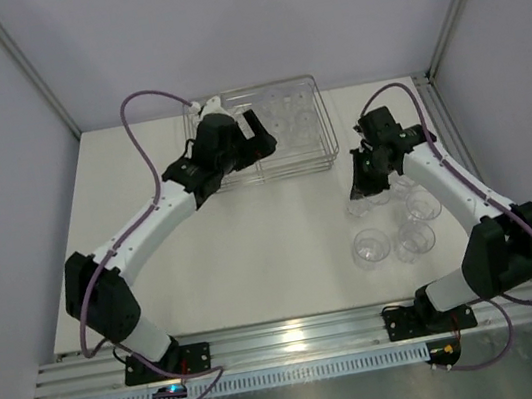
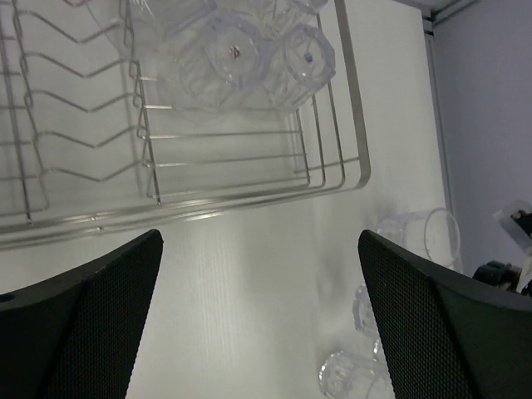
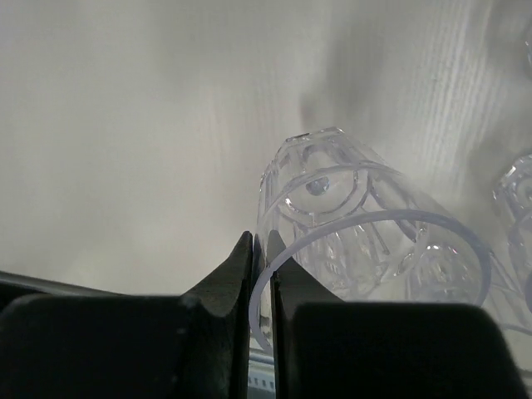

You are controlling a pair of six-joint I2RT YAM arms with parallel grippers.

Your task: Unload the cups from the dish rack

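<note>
Each cup [image 3: 332, 208] is clear, shiny plastic with cut, faceted sides. The dish rack [image 2: 352, 83] is thin silver metal wire, smooth and a bit shiny. The table [image 1: 254, 252] is white and matt, with fine lines across it. The left gripper [image 2: 259, 249] has black fingers [image 2: 83, 316] with a rough, dotted, matt skin.

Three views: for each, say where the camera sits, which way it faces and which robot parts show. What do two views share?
Top external: above and behind, looking down on the table; both arms show.
Left wrist: at the dish rack, facing down; open left gripper.
Right wrist: low over the table; right gripper shut on a cup.
Shared: dish rack, top and left wrist.
</note>
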